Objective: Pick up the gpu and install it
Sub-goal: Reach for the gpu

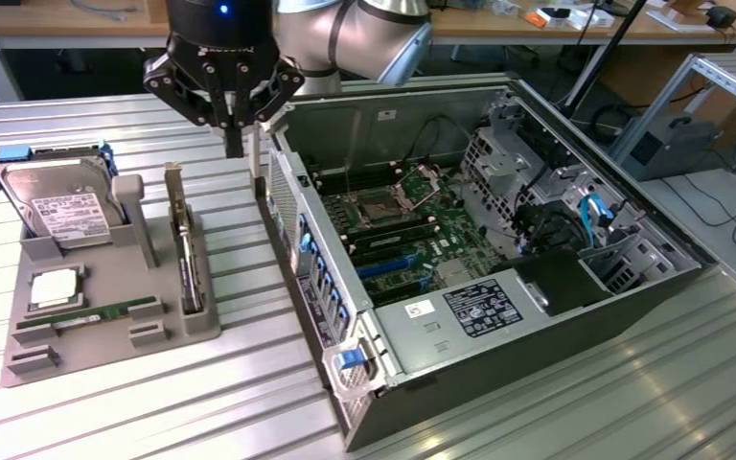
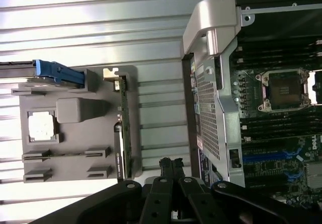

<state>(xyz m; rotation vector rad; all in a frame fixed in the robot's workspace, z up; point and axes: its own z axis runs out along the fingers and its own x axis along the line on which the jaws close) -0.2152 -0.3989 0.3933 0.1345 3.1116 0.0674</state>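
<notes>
**Hand clenched and empty, poised by the bracket end of the gpu**

The hand hangs with its fingers pressed together, grasping nothing, above the strip of bench between the grey holder tray and the open computer case.

The gpu stands on its edge in a slot along the tray's edge nearest the case. Its long axis runs from the bench's far edge toward the near edge, roughly parallel to the case's side wall. The silver bracket rises at the far end. From the hand, the card lies lower and toward the exterior view's left, and the bracket end is the nearest part. In the wrist view the gpu shows as a thin dark line beside the shut hand, apart from it.

The hard drive carries a white label, and a black label sits on a cover inside the case. The writing on both is too small to read.
</notes>
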